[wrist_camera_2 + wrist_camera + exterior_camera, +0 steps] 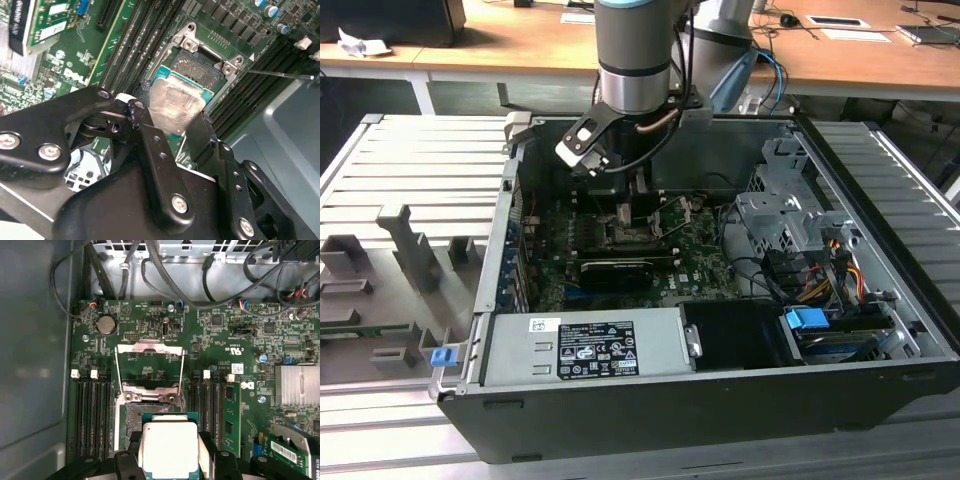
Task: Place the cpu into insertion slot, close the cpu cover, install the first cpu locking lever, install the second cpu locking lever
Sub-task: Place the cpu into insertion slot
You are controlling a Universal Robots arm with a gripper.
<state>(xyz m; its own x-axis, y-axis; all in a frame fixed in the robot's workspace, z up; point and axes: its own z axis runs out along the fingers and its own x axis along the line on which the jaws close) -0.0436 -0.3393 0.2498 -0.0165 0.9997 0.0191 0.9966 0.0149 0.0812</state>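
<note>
The cpu [175, 102], a square chip with a pale silver face and green edge, sits between my gripper's [172, 119] black fingers [145, 125], which are shut on it. It hangs just above the insertion slot [200, 70], partly covering the slot's dark centre. In the first wrist view the cpu [167, 447] overlaps the near part of the insertion slot [134, 415]. The cpu cover [150, 346] stands open behind the slot, a thin silver frame. In the exterior view my gripper [625, 215] is low inside the computer case, over the motherboard.
Long black memory slots [92, 415] flank the socket on both sides. A thin metal lever rod [280, 75] sticks out beside the socket. A silver heatsink [297, 385] and loose cables [165, 270] lie nearby. The case's power supply [585, 345] and drive cage [790, 220] border the board.
</note>
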